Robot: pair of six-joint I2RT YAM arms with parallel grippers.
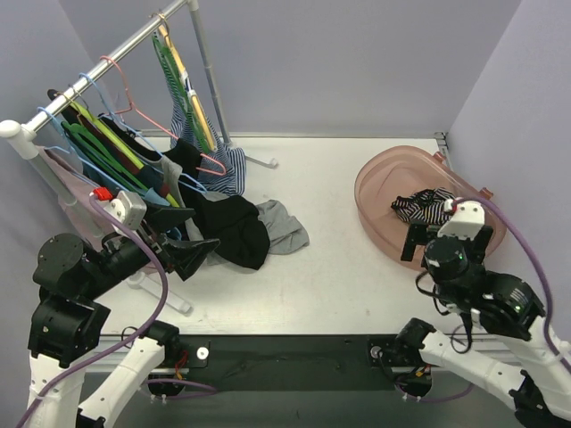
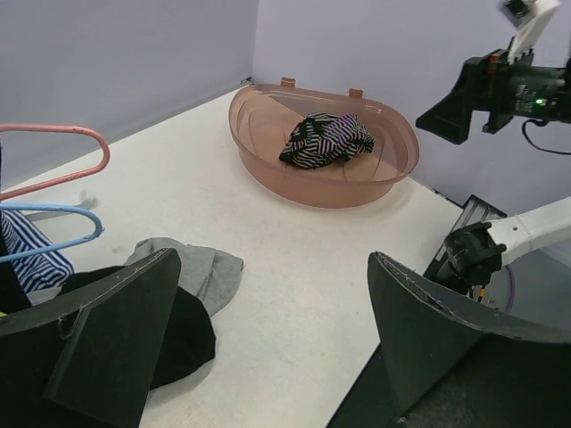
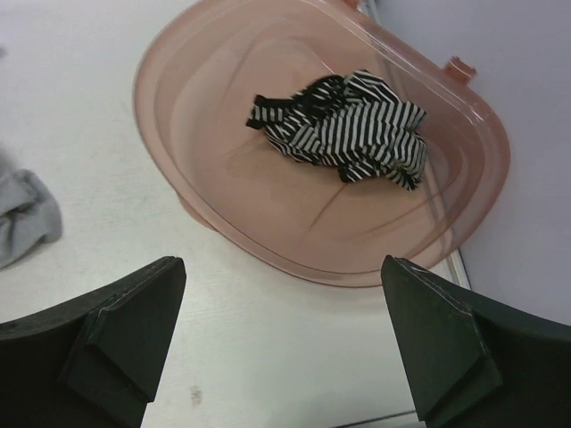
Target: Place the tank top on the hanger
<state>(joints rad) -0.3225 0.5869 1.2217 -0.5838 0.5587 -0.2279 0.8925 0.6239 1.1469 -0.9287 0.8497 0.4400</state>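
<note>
Far left: clothes rail (image 1: 107, 55) runs diagonally, loaded with hangers. A slim green hanger (image 1: 166, 61) hangs near its far end, just beside a yellow one (image 1: 185, 73). More green ones crowd the near end, so I cannot tell which is meant for this job. A pink wire hanger (image 1: 134, 100) and a blue-and-white striped garment (image 1: 228, 166) dangle below the rail. My left gripper (image 2: 281, 343) sits high beside the rack, jaws spread wide with nothing between them. Just past its fingers a black cloth (image 1: 234, 230) lies on the table (image 1: 339, 267), touching a grey cloth (image 1: 285, 228). Right side: a translucent pink tub (image 3: 178, 192) holds the tank top (image 3: 348, 125), crumpled in a heap and well apart from every hanger. My right gripper (image 3: 281, 343) hovers at the tub's near rim, fully released, clear of the top.
</note>
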